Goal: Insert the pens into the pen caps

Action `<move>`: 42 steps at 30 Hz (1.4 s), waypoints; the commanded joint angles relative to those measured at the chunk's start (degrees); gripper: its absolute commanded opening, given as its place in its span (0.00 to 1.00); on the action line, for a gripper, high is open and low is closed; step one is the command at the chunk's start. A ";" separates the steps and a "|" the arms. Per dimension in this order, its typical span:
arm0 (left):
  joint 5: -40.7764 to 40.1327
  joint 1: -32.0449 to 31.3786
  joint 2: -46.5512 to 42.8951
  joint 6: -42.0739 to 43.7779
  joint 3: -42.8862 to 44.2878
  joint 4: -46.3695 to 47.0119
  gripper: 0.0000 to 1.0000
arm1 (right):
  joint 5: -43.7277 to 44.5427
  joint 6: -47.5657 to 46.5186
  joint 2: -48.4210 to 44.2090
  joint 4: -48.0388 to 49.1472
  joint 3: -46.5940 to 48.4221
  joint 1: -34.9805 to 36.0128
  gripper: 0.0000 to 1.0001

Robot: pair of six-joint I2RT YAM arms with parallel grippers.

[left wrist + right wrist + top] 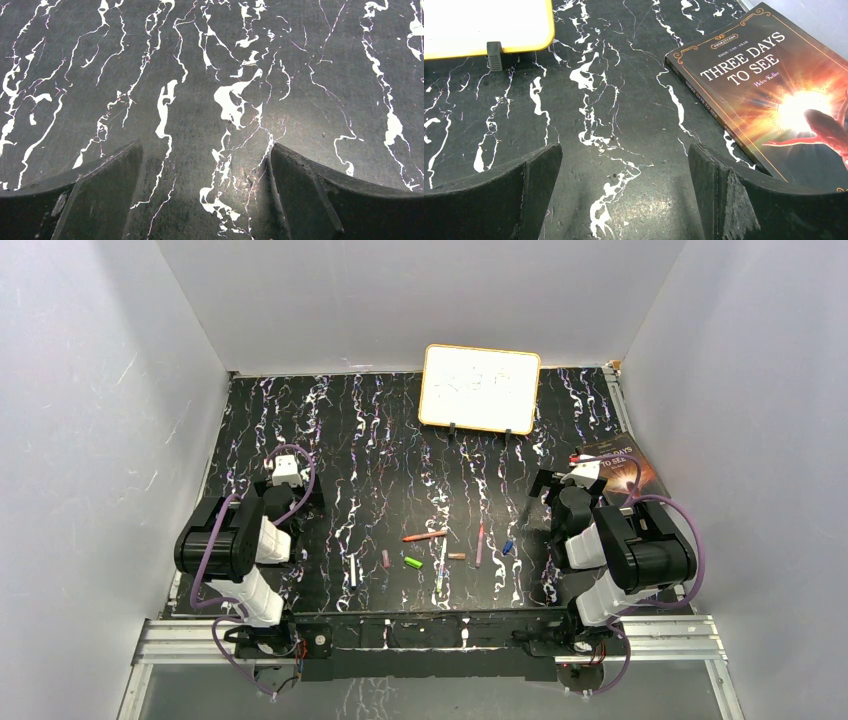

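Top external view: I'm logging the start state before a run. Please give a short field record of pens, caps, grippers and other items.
pens: orange-red pen, pink pen, white pen, pale pen, lying loose near the front centre
caps: mauve cap, green cap, brownish cap, blue cap, separate, among the pens
left gripper: open, holding nothing
right gripper: open, holding nothing, beside the book
other: whiteboard propped at the back
progress: no pen seen in a cap

Table (380, 440) black, white-veined marble; whiteboard (480, 387) white, yellow rim; pen (424, 536) orange-red; cap (412, 562) bright green; book (774, 95) dark, orange glow
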 commanded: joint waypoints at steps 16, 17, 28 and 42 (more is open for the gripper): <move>5.23 2.47 -5.35 -0.29 2.46 -6.97 0.98 | 1.62 -1.16 -0.35 5.47 0.68 0.28 0.98; 5.43 2.44 -7.11 -0.37 3.51 -10.90 0.98 | 1.25 -0.90 -1.97 4.22 0.17 0.38 0.98; 9.16 0.61 -30.22 -9.26 12.94 -26.27 0.98 | -22.41 1.95 -28.45 -33.23 18.62 0.39 0.98; 29.92 0.39 -27.55 -22.13 46.02 -79.35 0.98 | -35.13 20.85 -32.94 -69.29 30.40 9.37 0.49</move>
